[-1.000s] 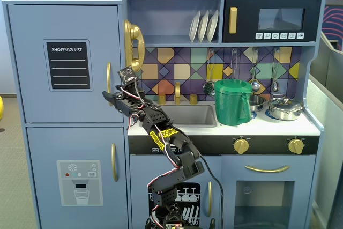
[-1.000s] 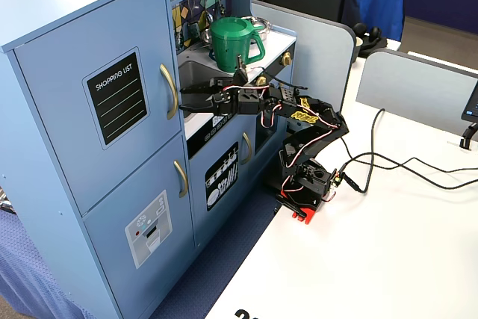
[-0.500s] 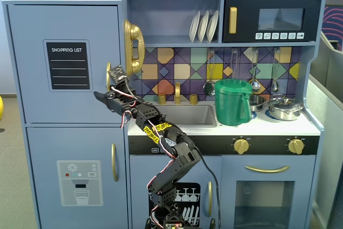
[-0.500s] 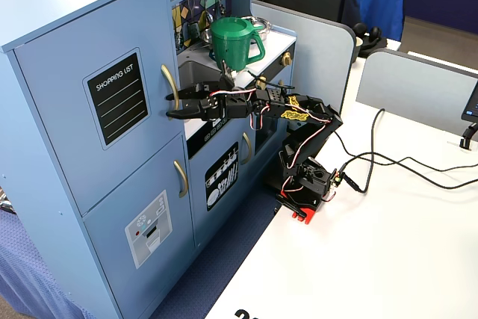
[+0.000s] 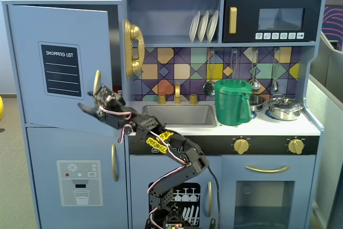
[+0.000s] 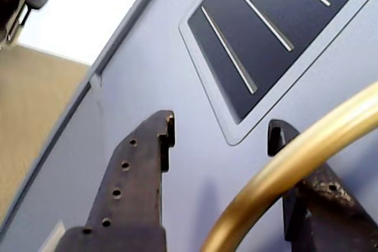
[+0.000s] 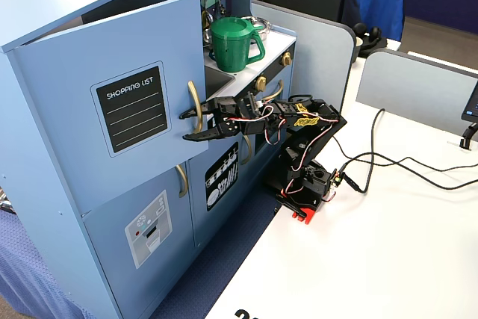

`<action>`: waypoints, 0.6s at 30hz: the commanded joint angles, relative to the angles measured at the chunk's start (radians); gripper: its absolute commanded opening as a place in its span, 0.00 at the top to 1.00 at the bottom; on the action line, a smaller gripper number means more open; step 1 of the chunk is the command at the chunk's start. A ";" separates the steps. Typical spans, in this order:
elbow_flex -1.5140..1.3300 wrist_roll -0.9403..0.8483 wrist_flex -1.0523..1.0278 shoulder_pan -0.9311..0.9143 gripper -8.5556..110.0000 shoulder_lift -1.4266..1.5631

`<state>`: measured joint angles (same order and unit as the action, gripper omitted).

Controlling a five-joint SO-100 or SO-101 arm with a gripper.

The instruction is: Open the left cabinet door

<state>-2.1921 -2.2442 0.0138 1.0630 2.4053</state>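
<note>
Gripper spread wide around gold handle of ajar left cabinet door

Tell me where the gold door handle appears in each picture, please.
In a fixed view: gold handle left of centre, on the open door's free edge.
Wrist view: handle lower right, between the gripper fingers.
In a fixed view: handle centre-left.
Shared landmark: shopping list panel.

The large light-blue cabinet door looks like matt, smooth painted board with a dull black chalkboard panel. Its curved gold bar handle is glossy and smooth. The black gripper has matt, slightly rough plastic fingers.
</note>
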 commanded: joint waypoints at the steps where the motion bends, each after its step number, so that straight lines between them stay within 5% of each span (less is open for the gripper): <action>1: -0.084 -0.012 0.051 0.052 0.83 0.100; 18: -0.291 0.281 -0.396 -0.405 0.84 0.719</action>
<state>-2.4881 -2.0356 -0.2761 0.7609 3.0112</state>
